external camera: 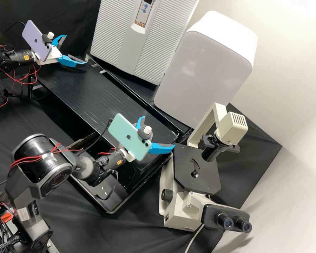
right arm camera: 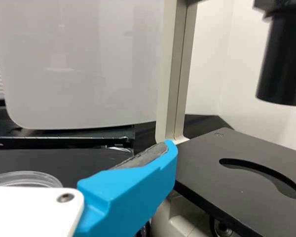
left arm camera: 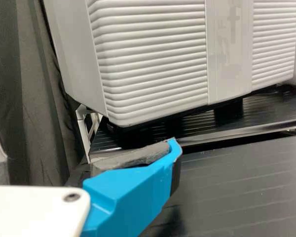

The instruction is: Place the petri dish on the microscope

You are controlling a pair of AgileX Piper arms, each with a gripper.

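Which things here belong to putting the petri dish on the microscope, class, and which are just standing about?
Belong:
- petri dish
- microscope
- right gripper, open near the microscope

Standing about:
- ridged white unit
- smooth pale cabinet

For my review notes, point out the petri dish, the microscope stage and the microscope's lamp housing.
Petri dish (right arm camera: pixel 27 178): right wrist view, on its clear surface near the rim.
Microscope stage (right arm camera: pixel 227 185): right wrist view, on the flat black plate.
Lamp housing (external camera: pixel 228 130): high view, on its cream casing.
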